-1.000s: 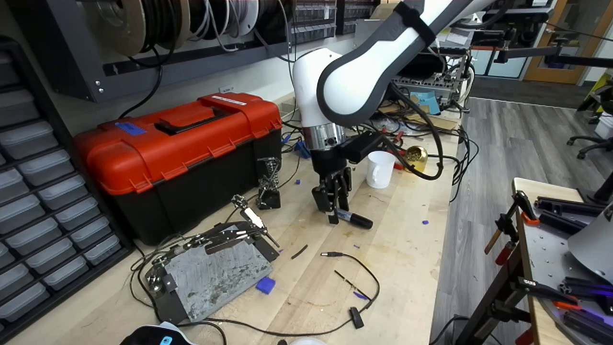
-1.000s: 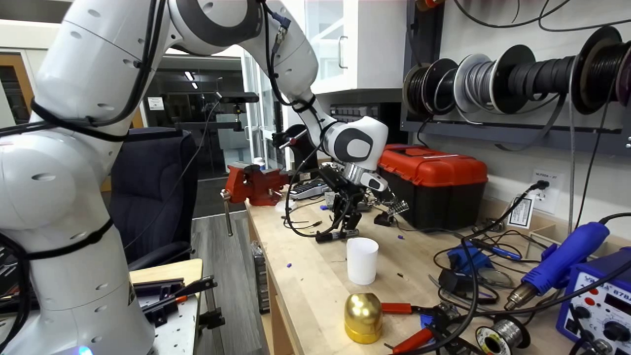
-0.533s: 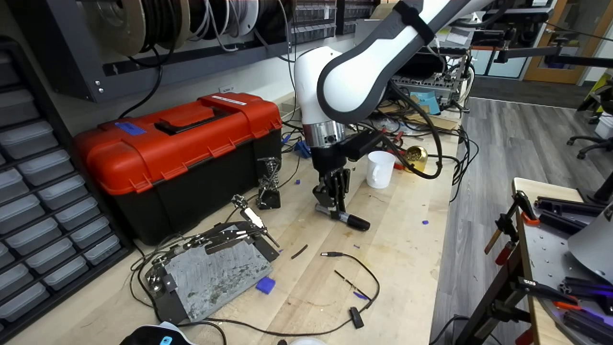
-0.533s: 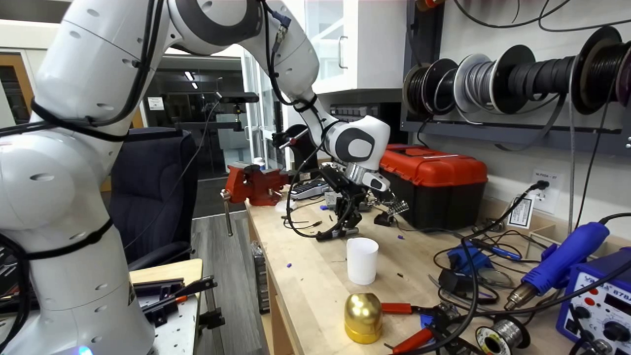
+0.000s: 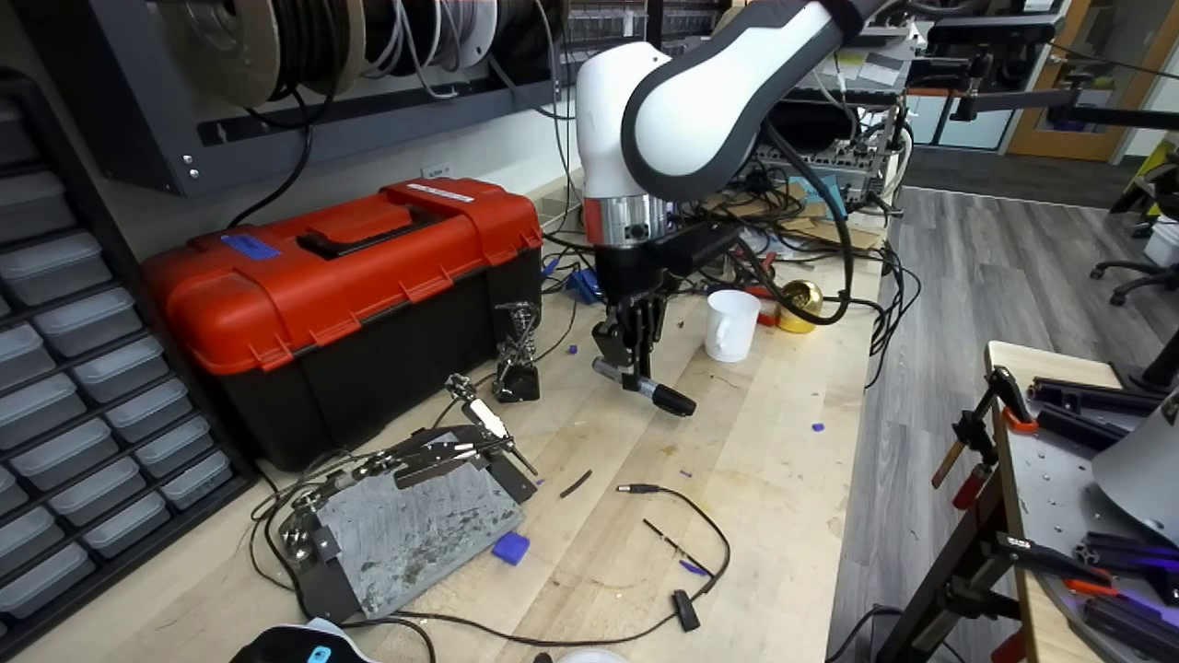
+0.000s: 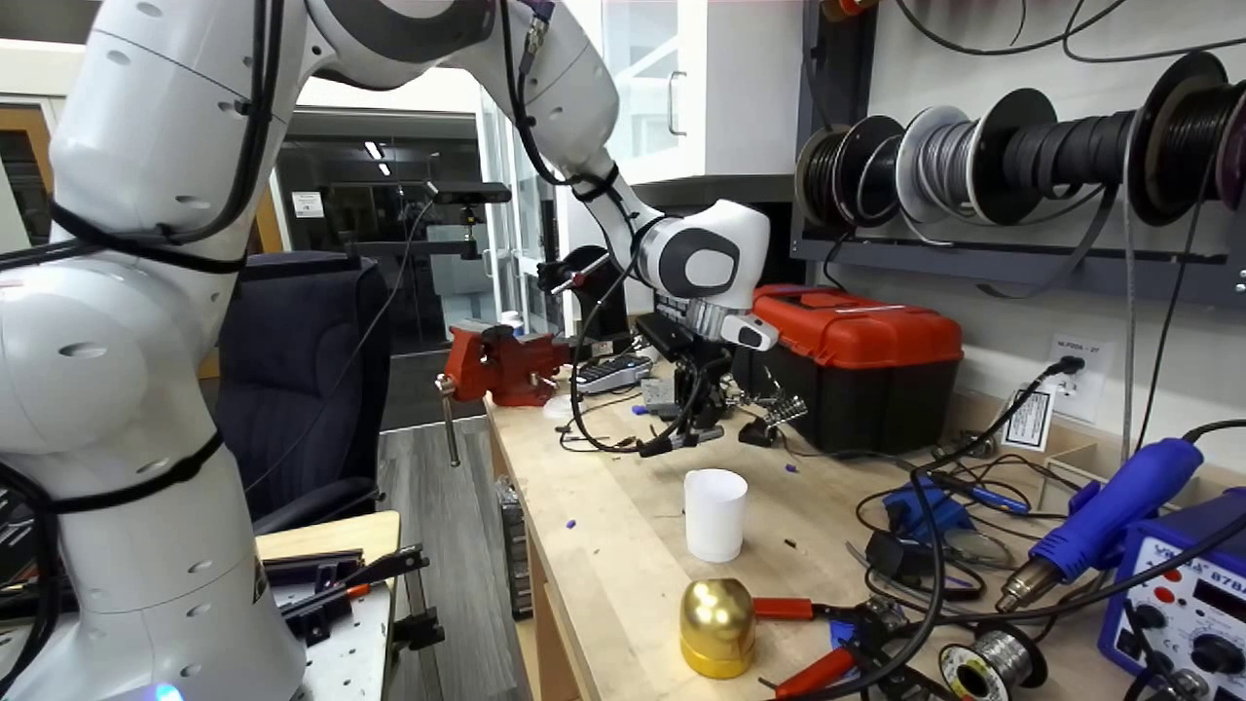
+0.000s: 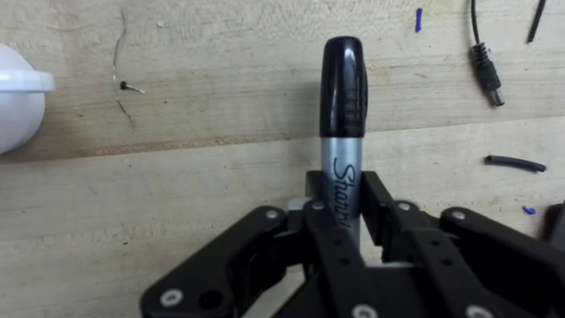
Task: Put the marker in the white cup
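The marker is a silver Sharpie with a black cap. My gripper [image 7: 340, 194] is shut around the silver barrel of the marker [image 7: 343, 119], with the cap pointing away from the jaws in the wrist view. In both exterior views the marker [image 5: 671, 398] [image 6: 667, 444] hangs from the gripper [image 5: 636, 376] [image 6: 695, 434], roughly level and a little above the table. The white cup [image 5: 732, 327] [image 6: 715, 516] stands upright on the table, with a handle on one side. Only part of the cup [image 7: 17, 106] shows at the left edge of the wrist view.
A red and black toolbox [image 5: 368, 276] stands by the wall beside the arm. A gold dome [image 6: 717, 628] and red-handled pliers [image 6: 818, 672] lie past the cup. A small wire stand [image 5: 518, 359], a soldering fixture [image 5: 414, 525] and loose cables [image 5: 723, 543] are on the table.
My gripper has closed on the marker and lifted it off the table. The arm has risen and the cap end has moved slightly towards the toolbox. The cup has not moved.
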Robot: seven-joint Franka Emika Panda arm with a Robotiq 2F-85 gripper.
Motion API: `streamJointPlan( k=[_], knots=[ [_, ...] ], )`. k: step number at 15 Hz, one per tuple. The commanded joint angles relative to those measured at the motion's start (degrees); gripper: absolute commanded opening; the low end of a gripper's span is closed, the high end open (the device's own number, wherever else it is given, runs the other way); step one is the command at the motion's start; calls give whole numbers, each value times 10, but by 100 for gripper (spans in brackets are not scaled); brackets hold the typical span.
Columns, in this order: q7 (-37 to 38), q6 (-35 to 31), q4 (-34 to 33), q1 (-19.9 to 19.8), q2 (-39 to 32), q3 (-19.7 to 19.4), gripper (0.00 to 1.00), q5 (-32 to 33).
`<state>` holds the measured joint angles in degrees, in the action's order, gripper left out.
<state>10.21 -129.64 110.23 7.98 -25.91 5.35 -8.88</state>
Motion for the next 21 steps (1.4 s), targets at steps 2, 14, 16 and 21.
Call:
streamJointPlan(
  k=[2,14,16,21],
  knots=[
    [10,-36,89,-2,106,-13,4,14],
    [-5,-67,208,-59,267,-44,4,-45],
    [-5,-61,215,-71,279,-53,4,-55],
    [-7,-46,218,-98,293,-79,4,-71]
  ],
)
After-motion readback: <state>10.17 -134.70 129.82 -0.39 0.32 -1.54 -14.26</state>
